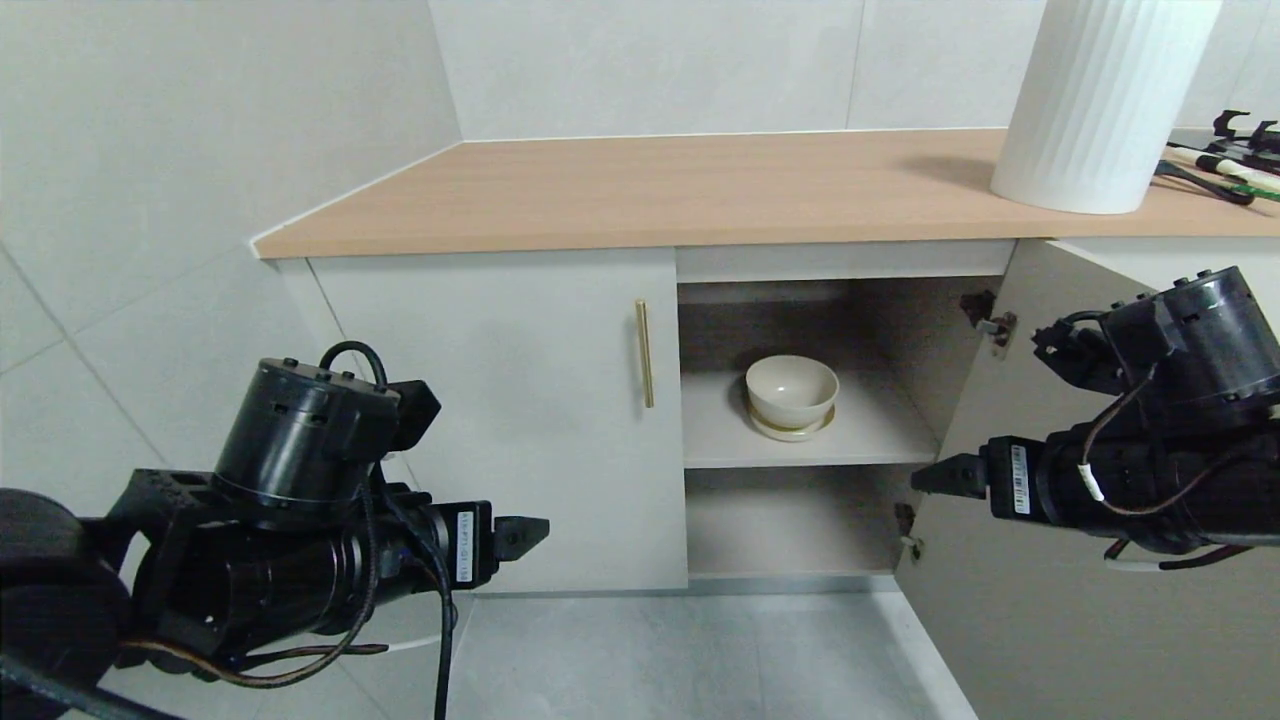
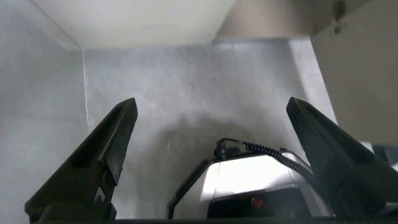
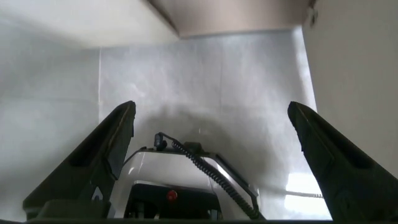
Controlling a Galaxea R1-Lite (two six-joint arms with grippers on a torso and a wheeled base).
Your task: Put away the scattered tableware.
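The tableware in view was already stowed: a cream bowl (image 1: 791, 390) sat upright on a small plate (image 1: 790, 428) on the upper shelf (image 1: 880, 430) of the cabinet, well beyond both sets of fingertips and up from them, nearer the right gripper (image 1: 940, 476) than the left gripper (image 1: 522, 533). Neither gripper carried anything. The left fingers (image 2: 115, 146) were spread wide with only floor tiles between them, and the right fingers (image 3: 115, 143) were released in the same way. The open cabinet door (image 1: 1000, 580) stood just beside the right fingertips, on their outer side. The closed door (image 1: 500, 400) with its brass handle (image 1: 645, 352) lay ahead of the left fingertips. The placing therefore looked done for this bowl and plate. What seemed left was to swing the open door shut, a job best suited to the right arm. On the countertop (image 1: 650, 190), high above the fingers, stood a white ribbed vessel (image 1: 1095, 100), with some long dark items (image 1: 1220, 165) at the far edge that were too small to identify as tableware.
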